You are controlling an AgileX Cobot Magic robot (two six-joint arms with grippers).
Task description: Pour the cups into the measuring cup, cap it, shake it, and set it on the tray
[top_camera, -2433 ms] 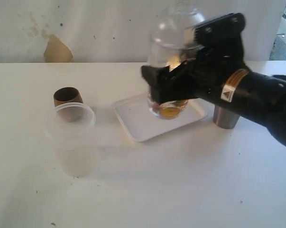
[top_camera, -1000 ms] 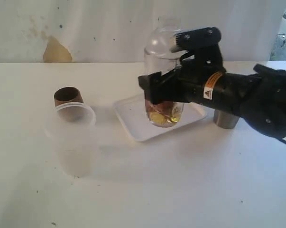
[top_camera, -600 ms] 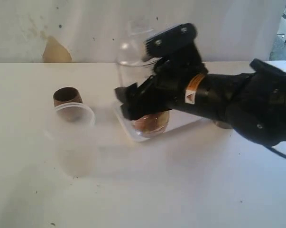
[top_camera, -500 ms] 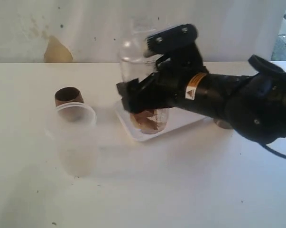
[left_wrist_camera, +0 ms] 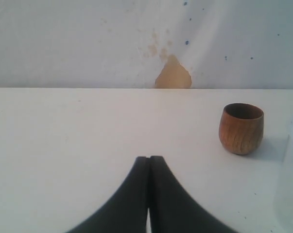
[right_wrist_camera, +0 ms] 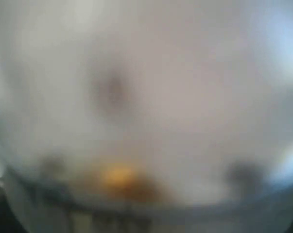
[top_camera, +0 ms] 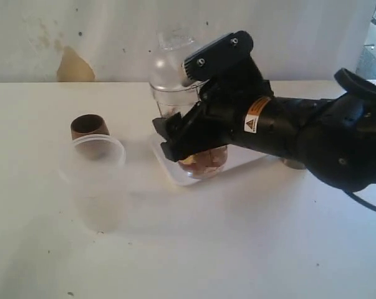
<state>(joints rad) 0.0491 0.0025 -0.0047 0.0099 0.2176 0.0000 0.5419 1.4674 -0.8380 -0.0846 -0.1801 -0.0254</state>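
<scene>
My right gripper (top_camera: 186,138) is shut on the measuring cup (top_camera: 174,93), a clear cylinder with a clear domed cap, held about upright. Brown and yellow contents lie in its bottom (top_camera: 203,164), low over the left part of the white tray (top_camera: 169,169). Whether it touches the tray I cannot tell. The right wrist view is a blur of the measuring cup (right_wrist_camera: 146,97) pressed close. The wooden cup (top_camera: 89,126) (left_wrist_camera: 241,128) stands at the left. Only a sliver of the steel tumbler (top_camera: 292,164) shows behind the right arm. My left gripper (left_wrist_camera: 149,158) is shut and empty, well above the table.
A frosted plastic cup (top_camera: 97,180) stands in front of the wooden cup, and its edge shows as the frosted cup (left_wrist_camera: 289,184) in the left wrist view. A white wall with a tan patch (top_camera: 74,64) runs behind the white table (top_camera: 237,249).
My right gripper has carried the capped measuring cup leftward from over the tray's middle to its left part, and the contents have shifted inside. The left gripper has stayed shut.
</scene>
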